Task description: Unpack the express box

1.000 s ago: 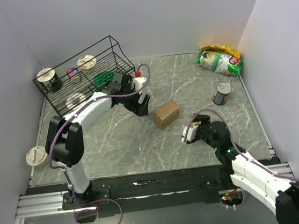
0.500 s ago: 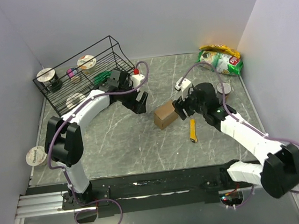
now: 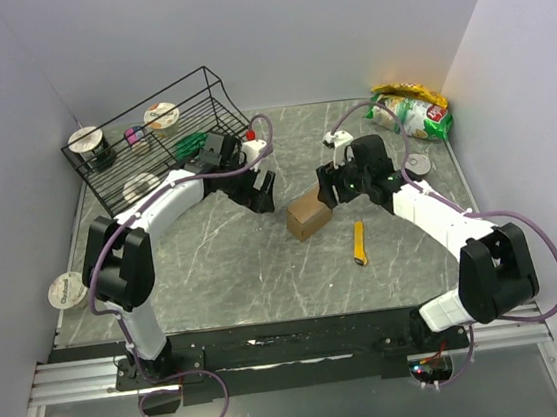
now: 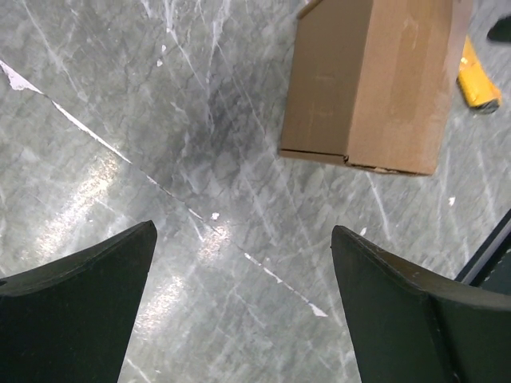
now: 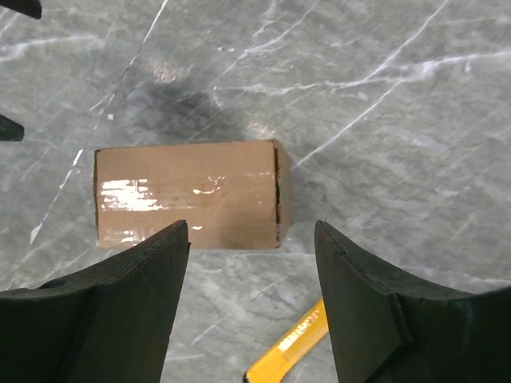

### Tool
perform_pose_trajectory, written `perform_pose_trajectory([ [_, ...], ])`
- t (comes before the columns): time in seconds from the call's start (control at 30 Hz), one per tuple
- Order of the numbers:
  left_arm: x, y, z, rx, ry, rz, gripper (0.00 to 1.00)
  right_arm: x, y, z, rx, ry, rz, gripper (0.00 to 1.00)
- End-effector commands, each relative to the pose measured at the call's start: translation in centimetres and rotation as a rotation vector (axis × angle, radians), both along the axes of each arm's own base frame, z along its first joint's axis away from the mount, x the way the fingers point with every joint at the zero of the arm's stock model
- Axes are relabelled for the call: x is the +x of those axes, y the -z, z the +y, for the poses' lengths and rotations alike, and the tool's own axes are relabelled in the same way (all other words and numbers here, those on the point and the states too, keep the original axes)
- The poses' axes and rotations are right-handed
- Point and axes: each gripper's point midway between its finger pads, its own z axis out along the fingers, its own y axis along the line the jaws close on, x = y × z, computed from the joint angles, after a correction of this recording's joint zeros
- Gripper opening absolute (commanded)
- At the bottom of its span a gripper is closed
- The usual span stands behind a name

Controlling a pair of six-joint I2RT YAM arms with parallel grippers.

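express box (image 5: 188,194) | just ahead of right gripper (image 5: 251,233) | jaws spread

A plain brown cardboard box (image 3: 309,213) and a yellow tool (image 3: 360,242) lie on a grey marble-patterned table (image 3: 225,265) veined in white, near a black wire rack (image 3: 155,142), a green-and-yellow snack bag (image 3: 411,113) and white arms (image 3: 172,202) with black joints.

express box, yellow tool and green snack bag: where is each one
express box (image 3: 309,216): top external view, top face
yellow tool (image 3: 360,242): top external view, mid handle
green snack bag (image 3: 409,116): top external view, front panel
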Motion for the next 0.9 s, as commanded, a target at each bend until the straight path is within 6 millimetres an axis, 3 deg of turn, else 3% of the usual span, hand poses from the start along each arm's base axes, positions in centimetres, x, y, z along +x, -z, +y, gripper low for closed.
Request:
perform_pose_trajectory([
  [0.0, 1.6, -3.1, -1.1, -0.073, -0.045, -0.045, 0.96, -0.8, 0.4, -0.1, 0.035, 0.011, 0.050, 0.70],
  [0.17, 2.3, -2.3, -1.2, -0.012, -0.083, -0.055, 0.96, -3.5, 2.9, -1.1, 0.018, 0.001, 0.119, 0.65],
  [0.3, 1.4, -2.5, -2.4, -0.027, -0.080, -0.035, 0.96, -5.1, 3.9, -1.5, 0.017, -0.005, 0.151, 0.65],
  [0.4, 0.1, -3.5, -4.6, -0.017, 0.034, -0.097, 0.96, -5.3, 3.0, -1.4, 0.055, -0.016, 0.142, 0.64],
  [0.47, 0.0, -4.6, -6.1, -0.007, 0.072, -0.157, 0.96, -5.1, 2.5, -1.8, 0.053, -0.017, 0.123, 0.66],
  [0.53, -0.4, -4.1, -8.0, 0.028, 0.103, -0.180, 0.97, -4.9, 2.3, -2.4, 0.038, -0.021, 0.106, 0.66],
  [0.57, -0.4, -5.0, -9.2, 0.021, 0.110, -0.202, 0.96, -4.8, 2.1, -2.7, 0.040, -0.018, 0.099, 0.66],
  [0.73, 1.0, -3.1, -10.3, 0.145, 0.069, -0.277, 0.96, -4.0, 1.3, -4.9, 0.054, 0.045, 0.093, 0.67],
  [0.87, 0.5, -1.7, -11.0, 0.188, 0.093, -0.277, 0.96, -3.8, 0.4, -5.7, 0.067, 0.070, 0.070, 0.67],
])
